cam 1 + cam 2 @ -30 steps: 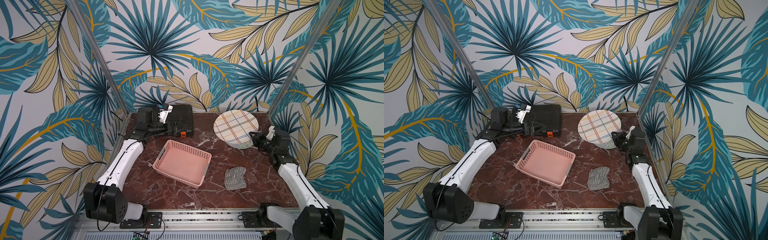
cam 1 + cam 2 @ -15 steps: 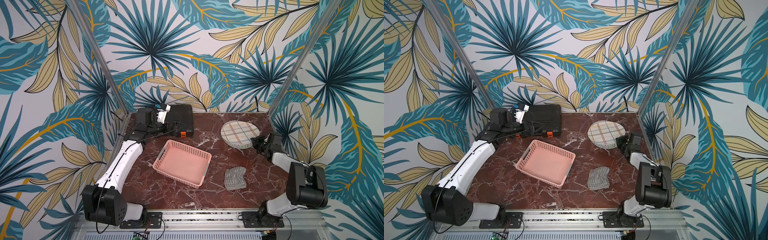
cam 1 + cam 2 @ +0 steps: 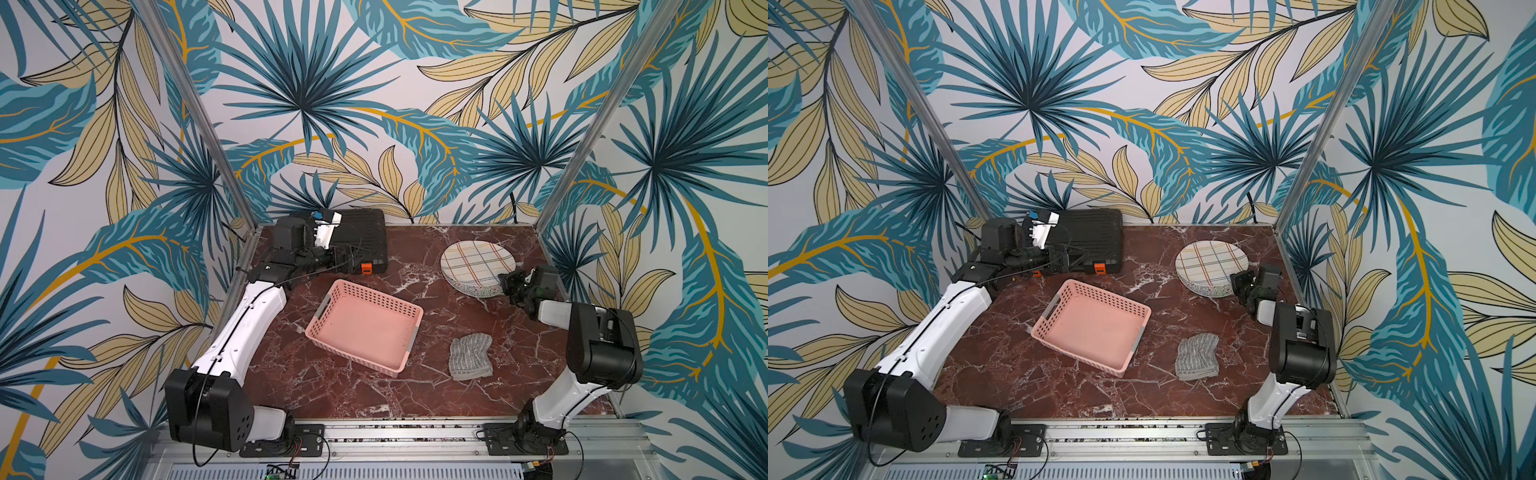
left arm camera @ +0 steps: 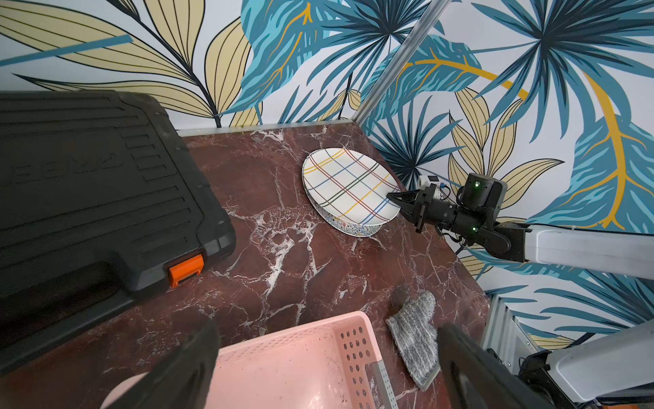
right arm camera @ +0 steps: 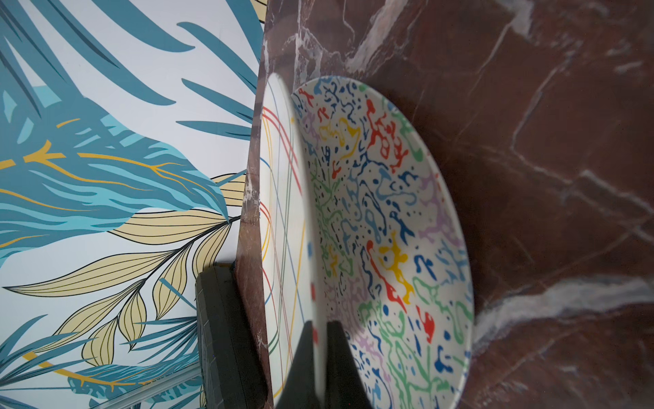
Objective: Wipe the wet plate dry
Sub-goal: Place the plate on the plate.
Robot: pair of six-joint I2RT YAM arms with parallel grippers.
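The plaid-lined plate (image 3: 478, 259) (image 3: 1210, 259) (image 4: 348, 184) lies nearly flat at the back right, resting on a speckled plate (image 4: 350, 228) (image 5: 382, 198). My right gripper (image 3: 505, 277) (image 3: 1236, 279) (image 4: 391, 196) (image 5: 320, 325) is shut on the plaid plate's near rim (image 5: 279, 212), one finger on each face. A folded grey cloth (image 3: 471, 357) (image 3: 1197, 357) (image 4: 414, 336) lies loose on the marble at the front right. At the back left, my left gripper (image 3: 349, 259) (image 3: 1065, 259) (image 4: 325, 357) hovers open and empty, far from both.
A pink perforated basket (image 3: 374, 295) (image 3: 1100, 297) (image 4: 300, 329) sits empty mid-table. A black tool case (image 3: 361, 237) (image 3: 1088, 237) (image 4: 88, 184) with an orange latch stands at the back left under the left arm. Patterned walls and metal posts close in the table.
The plaid plate was held up on edge facing the camera; it has come down to lie on the speckled plate. The right arm folded back and lower. The left arm barely moved.
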